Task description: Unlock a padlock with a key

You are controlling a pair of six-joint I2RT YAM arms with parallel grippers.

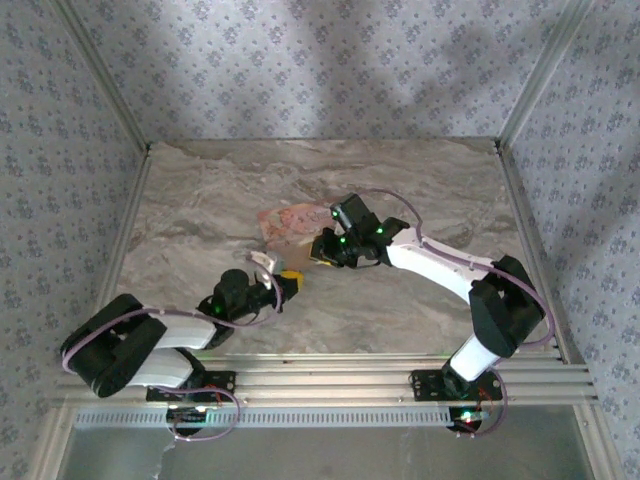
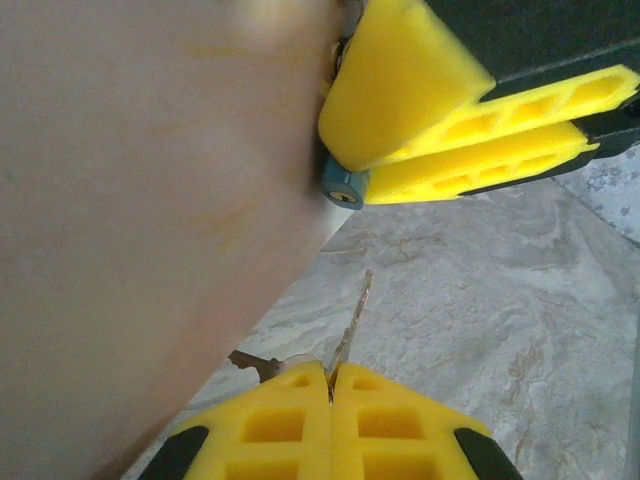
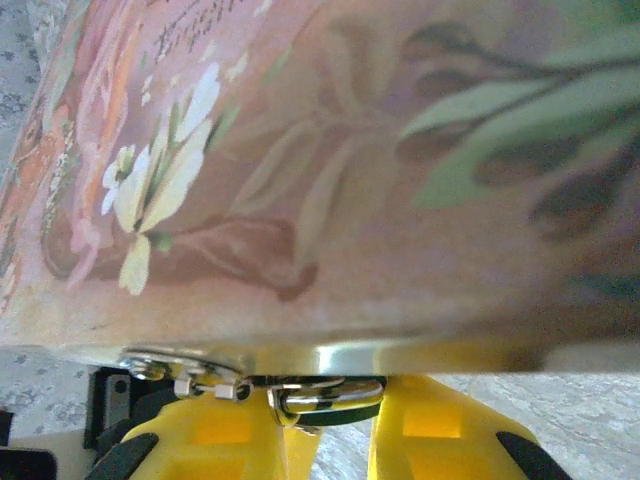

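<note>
Key poised, lock not yet opened: the left gripper (image 2: 330,378) was pinched tight on the bow of a small metal key (image 2: 352,315). The blade pointed up at the keyhole in the teal padlock (image 2: 343,187), with its tip near but clearly apart from it. Grasping and aiming looked done; inserting, turning and freeing the shackle remained.

The right gripper (image 3: 342,440) was clamped narrowly on the padlock, its yellow fingers (image 2: 420,90) on either side of the body. The padlock hung by its chrome shackle (image 3: 325,398) at the lower edge of the pink floral box (image 3: 300,150), just beside the hasp plate (image 3: 190,375).

The left arm lay low and folded over the marble table (image 2: 480,320), its wrist reaching toward the centre. The right arm stretched in from its base to the box's near side.
</note>
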